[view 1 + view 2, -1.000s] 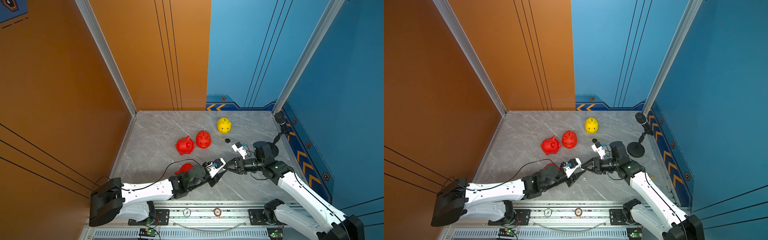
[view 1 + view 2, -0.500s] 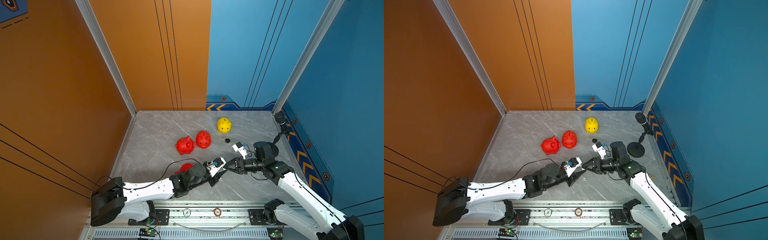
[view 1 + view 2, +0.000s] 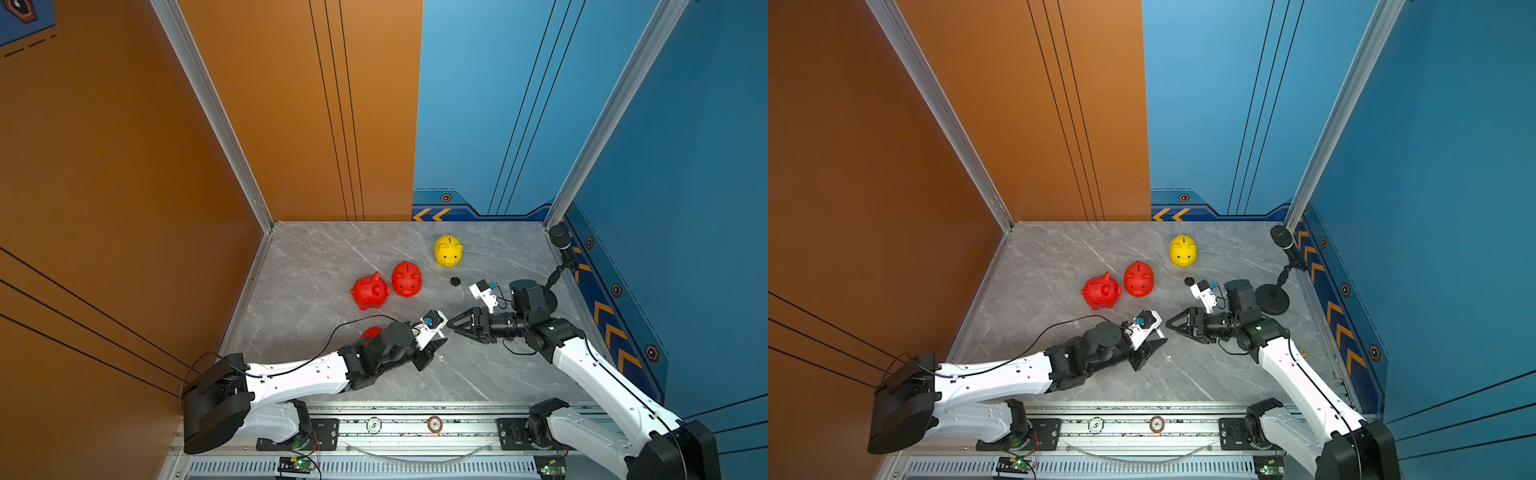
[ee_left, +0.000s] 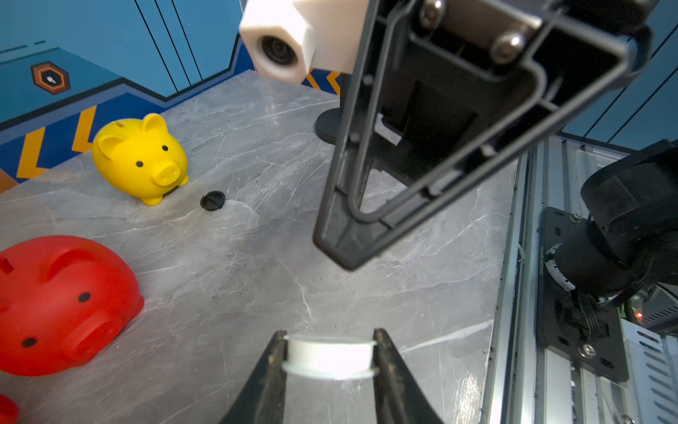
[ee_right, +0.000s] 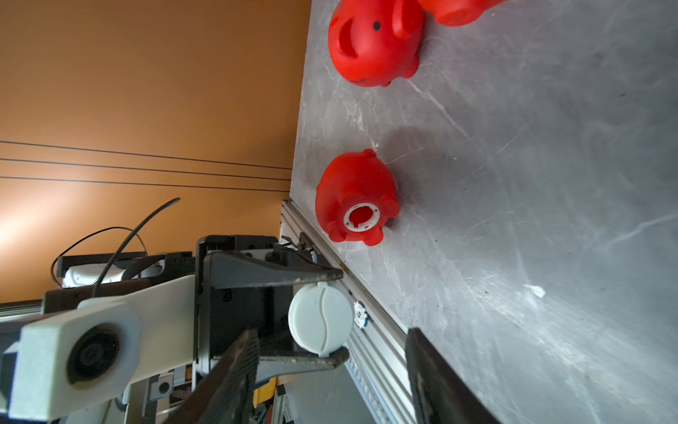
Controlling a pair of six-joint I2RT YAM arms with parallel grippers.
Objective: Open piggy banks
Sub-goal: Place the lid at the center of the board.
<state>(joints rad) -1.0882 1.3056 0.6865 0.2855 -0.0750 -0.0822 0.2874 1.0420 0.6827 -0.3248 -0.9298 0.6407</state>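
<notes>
Above table (image 3: 316, 257) front: left jaws clamp white plug (image 4: 330, 354); right jaws spread.

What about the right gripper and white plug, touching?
Apart. Left wrist view shows a clear gap between the right gripper and the white plug clamped by the left gripper.

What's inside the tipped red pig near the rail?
The pig has its belly hole open: white ring around it, red wall inside, nothing else visible. Deeper is hidden. The white plug sits in the left gripper.

Bare grey marble tabletop (image 3: 478, 374) lies open on my near side; left gripper (image 4: 330, 348) blocks right gripper (image 5: 331, 331) head-on, black microphone stand (image 3: 1273, 301) behind.
</notes>
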